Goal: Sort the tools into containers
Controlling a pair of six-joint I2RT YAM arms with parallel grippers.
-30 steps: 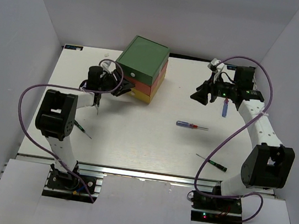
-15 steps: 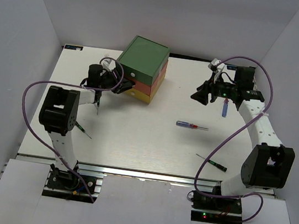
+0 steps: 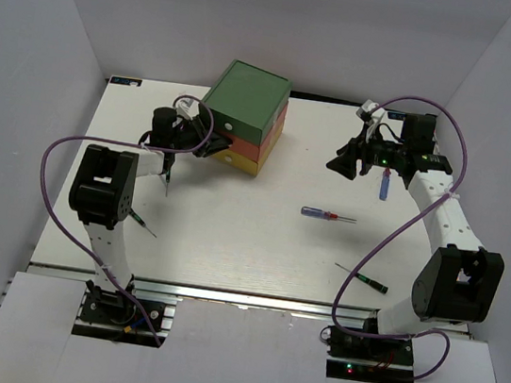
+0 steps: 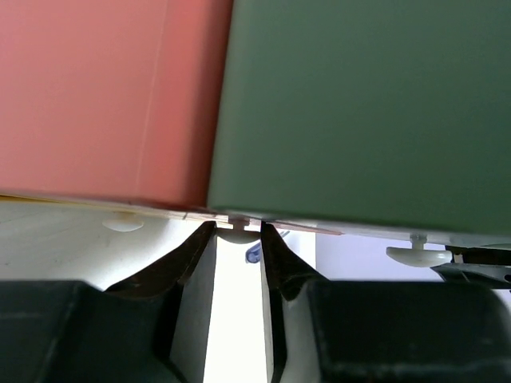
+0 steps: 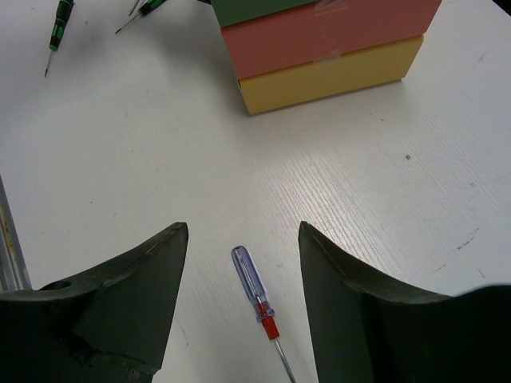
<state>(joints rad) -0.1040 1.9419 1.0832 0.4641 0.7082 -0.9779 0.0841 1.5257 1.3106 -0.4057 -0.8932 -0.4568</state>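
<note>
While the right gripper (image 5: 242, 227) hung over the bench (image 3: 258, 240) with its jaws spread wide and nothing between them, the blue-and-red screwdriver (image 5: 254, 289) lay flat below that gap, handle towards the chest (image 3: 244, 104). The left gripper (image 3: 211, 143) was up against the front of the chest at the far side of the bench, its jaws drawn narrow on either side of a white knob (image 4: 235, 233). Whether the fingertips (image 4: 192, 263) pressed it could not be told, but it belonged to the orange drawer (image 4: 104, 96), below the green drawer (image 4: 359, 104). The yellow drawer (image 5: 327, 80) sat lowest, flush with the orange one. One black precision screwdriver (image 3: 364, 279) lay near the right arm's base and a second precision screwdriver (image 3: 141, 223) beside the left arm, both well apart from the chest.
</note>
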